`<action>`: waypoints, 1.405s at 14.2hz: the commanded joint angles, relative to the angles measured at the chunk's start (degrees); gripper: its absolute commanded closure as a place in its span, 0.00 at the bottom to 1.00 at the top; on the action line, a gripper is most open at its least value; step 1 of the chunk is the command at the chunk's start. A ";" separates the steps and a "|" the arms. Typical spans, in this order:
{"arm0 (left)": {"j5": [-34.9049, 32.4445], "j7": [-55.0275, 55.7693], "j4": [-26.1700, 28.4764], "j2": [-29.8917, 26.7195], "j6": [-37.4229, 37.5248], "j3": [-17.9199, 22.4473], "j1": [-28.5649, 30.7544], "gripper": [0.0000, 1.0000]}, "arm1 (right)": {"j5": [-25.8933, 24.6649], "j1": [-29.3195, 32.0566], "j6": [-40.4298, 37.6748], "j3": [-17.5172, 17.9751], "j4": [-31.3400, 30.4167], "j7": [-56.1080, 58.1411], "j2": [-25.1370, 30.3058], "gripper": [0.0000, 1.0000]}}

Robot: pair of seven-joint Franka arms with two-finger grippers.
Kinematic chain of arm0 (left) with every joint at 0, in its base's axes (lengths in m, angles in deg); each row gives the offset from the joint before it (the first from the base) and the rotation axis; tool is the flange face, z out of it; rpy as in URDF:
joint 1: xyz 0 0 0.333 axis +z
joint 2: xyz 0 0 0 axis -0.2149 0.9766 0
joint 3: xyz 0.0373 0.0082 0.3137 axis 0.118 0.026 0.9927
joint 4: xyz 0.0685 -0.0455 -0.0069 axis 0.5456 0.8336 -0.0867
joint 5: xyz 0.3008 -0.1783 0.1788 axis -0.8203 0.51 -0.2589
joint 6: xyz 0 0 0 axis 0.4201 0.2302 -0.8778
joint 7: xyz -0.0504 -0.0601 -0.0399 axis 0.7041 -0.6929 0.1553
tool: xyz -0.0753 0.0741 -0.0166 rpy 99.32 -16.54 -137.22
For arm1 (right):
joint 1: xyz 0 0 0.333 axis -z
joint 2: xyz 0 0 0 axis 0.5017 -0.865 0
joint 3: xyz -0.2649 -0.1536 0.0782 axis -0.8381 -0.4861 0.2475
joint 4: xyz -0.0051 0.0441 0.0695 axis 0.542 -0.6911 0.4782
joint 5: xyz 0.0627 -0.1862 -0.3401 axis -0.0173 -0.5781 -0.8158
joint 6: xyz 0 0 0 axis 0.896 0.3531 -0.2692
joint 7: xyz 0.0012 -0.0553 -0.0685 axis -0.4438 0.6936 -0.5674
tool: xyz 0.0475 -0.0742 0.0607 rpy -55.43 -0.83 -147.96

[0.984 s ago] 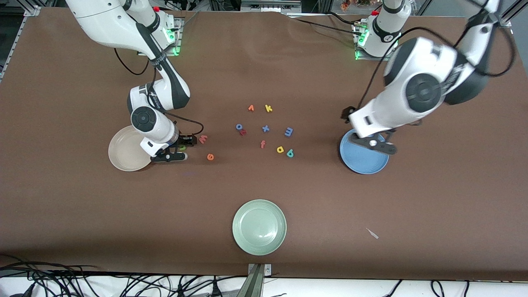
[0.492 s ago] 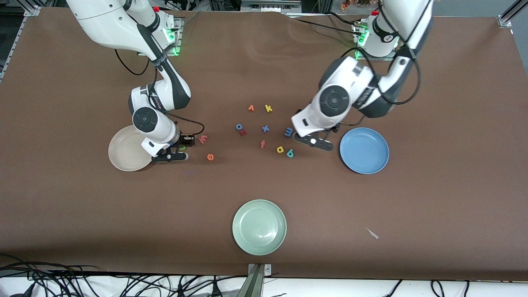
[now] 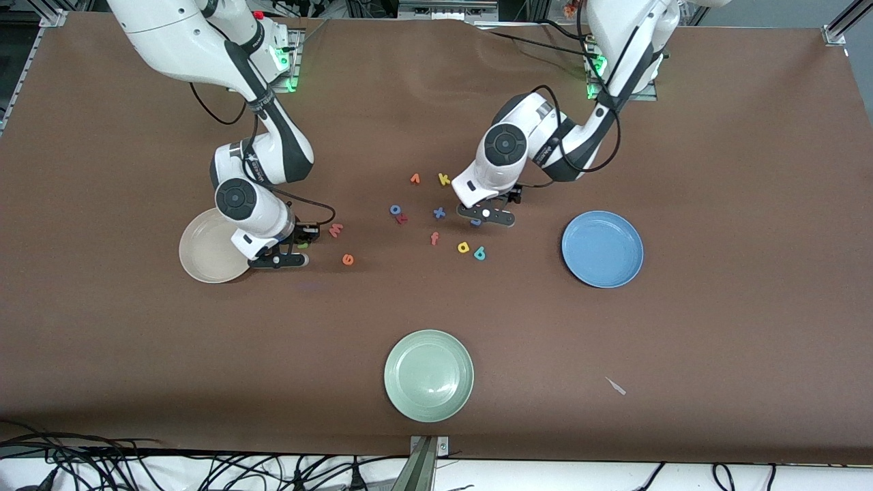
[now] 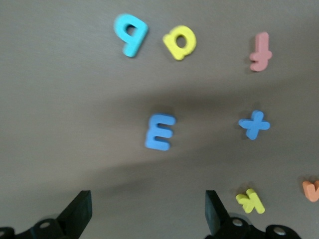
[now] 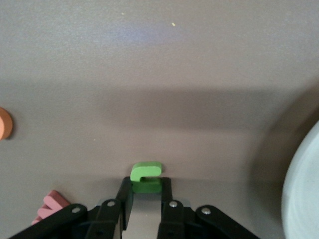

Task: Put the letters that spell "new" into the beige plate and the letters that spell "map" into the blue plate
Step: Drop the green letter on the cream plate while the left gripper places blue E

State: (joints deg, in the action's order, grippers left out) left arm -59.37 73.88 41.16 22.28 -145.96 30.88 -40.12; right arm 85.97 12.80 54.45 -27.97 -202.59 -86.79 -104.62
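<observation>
My right gripper is down at the table beside the beige plate, shut on the green n. The pinkish-red w and the orange e lie close by on the brown cloth. My left gripper hangs open over the blue m, which its hand mostly hides in the front view. Nearer the front camera lie the yellow a and the teal p. The blue plate sits toward the left arm's end with nothing on it.
Loose letters surround the m: a pink f, a blue x, a blue o, a red r, a yellow k and an orange letter. A pale green plate sits near the front edge.
My left arm has swung from over the blue plate to over the blue m, still open. My right gripper has shut on the green n.
</observation>
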 commanded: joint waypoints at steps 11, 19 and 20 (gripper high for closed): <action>-5.56 -0.20 -3.15 6.90 -10.31 0.79 -0.85 0.03 | 2.57 5.44 -25.75 -2.90 15.84 0.08 -0.23 0.80; -9.43 -2.66 -3.06 7.70 -9.79 0.97 -0.50 1.00 | 3.00 7.21 -25.67 -8.80 15.05 11.52 -1.72 0.00; -9.43 -2.57 -3.06 7.35 -9.43 1.06 -0.24 1.00 | 3.09 7.21 -26.10 -8.63 15.66 11.44 -1.64 0.00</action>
State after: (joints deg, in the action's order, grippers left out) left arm -67.10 71.86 38.75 29.28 -156.17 31.66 -40.68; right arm 88.45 19.66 28.74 -36.96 -187.62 -76.47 -106.19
